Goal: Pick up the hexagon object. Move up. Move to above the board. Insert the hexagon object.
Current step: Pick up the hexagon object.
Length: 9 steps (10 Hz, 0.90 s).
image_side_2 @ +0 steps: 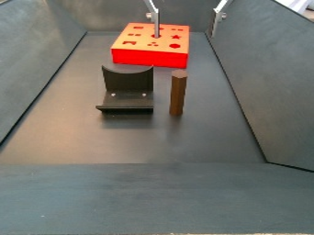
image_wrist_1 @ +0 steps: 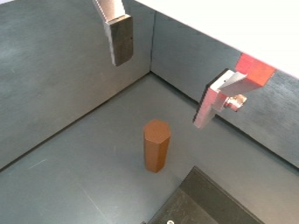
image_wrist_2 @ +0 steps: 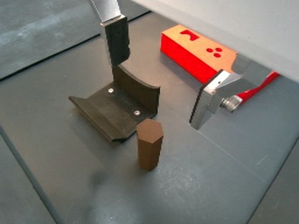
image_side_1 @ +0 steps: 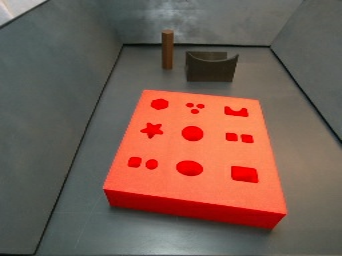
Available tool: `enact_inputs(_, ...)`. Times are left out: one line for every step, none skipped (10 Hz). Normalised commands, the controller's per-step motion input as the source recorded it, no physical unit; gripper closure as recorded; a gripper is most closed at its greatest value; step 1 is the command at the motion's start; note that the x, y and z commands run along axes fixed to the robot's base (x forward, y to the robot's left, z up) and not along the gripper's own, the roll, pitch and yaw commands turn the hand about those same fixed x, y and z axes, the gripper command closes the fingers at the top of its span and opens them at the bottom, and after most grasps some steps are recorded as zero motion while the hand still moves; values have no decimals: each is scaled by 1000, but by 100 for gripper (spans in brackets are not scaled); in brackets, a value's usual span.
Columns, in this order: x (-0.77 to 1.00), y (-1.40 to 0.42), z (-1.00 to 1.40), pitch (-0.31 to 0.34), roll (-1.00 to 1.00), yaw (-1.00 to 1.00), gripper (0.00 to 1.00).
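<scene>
The hexagon object (image_wrist_1: 156,146) is a slim brown peg standing upright on the grey floor, and it shows again in the other wrist view (image_wrist_2: 149,144) and both side views (image_side_1: 168,50) (image_side_2: 178,95). My gripper (image_wrist_1: 162,92) (image_wrist_2: 158,93) hangs open well above it, with nothing between the silver fingers (image_wrist_2: 117,44). In a side view only the fingertips show at the upper edge, where the gripper (image_side_2: 186,9) is. The red board (image_side_1: 214,150) (image_side_2: 153,58) (image_wrist_2: 187,57) lies flat on the floor, apart from the peg, its shaped holes facing up.
The dark fixture (image_wrist_2: 117,109) (image_side_1: 210,65) (image_side_2: 127,89) stands right beside the peg in a side view. Grey walls (image_wrist_1: 59,79) enclose the floor, and the peg stands close to a corner.
</scene>
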Motion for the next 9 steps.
enact_inputs(0, -43, -517, -117, 19, 86, 0)
enact_inputs(-69, -114, -840, -214, 37, 37, 0)
enact_inputs(120, 0, -949, -143, 0, 86, 0)
enact_inputs(0, -94, -960, -147, 79, 0, 0)
enact_inputs(-77, -77, -951, -163, 79, 0, 0)
enact_inputs(57, 69, -966, -127, 0, 0, 0)
enact_inputs(0, 0, -920, -167, 40, 0, 0)
enact_inputs(-149, 40, -906, -181, 54, 0, 0)
enact_inputs(0, 214, -906, -154, 0, 40, 0)
